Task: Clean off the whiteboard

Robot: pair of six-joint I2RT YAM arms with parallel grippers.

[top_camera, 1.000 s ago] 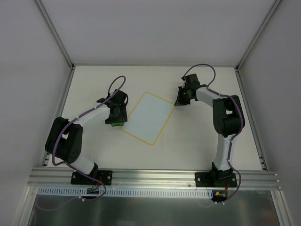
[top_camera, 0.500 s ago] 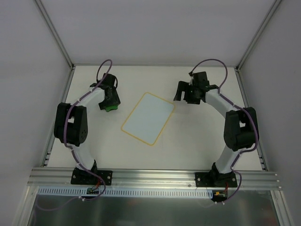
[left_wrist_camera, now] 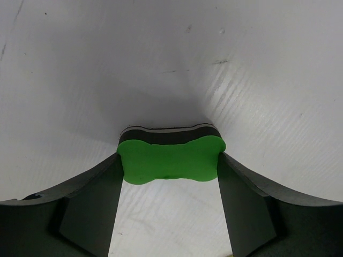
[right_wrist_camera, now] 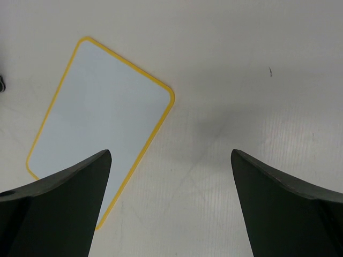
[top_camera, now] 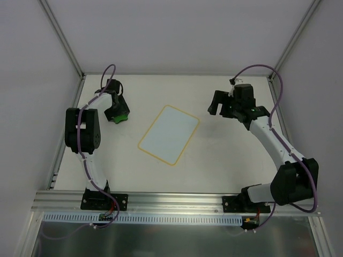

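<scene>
The whiteboard, white with a thin yellow border and no marks on it, lies tilted in the middle of the table. In the right wrist view the whiteboard is at the left. My left gripper is at the back left, well off the board, low over the table. It is opening around a green bone-shaped eraser with a black underside, which touches both fingertips. My right gripper hangs to the right of the board's far corner. In its own view the right gripper is open and holds nothing, with bare table between its fingers.
White walls and aluminium posts close in the table at the back and both sides. A metal rail with the arm bases runs along the near edge. The right arm's elbow reaches out toward the right wall.
The left arm carried the eraser from the board's left edge to the back left of the table. The right gripper opened and drew back to the right, away from the board's far corner.
</scene>
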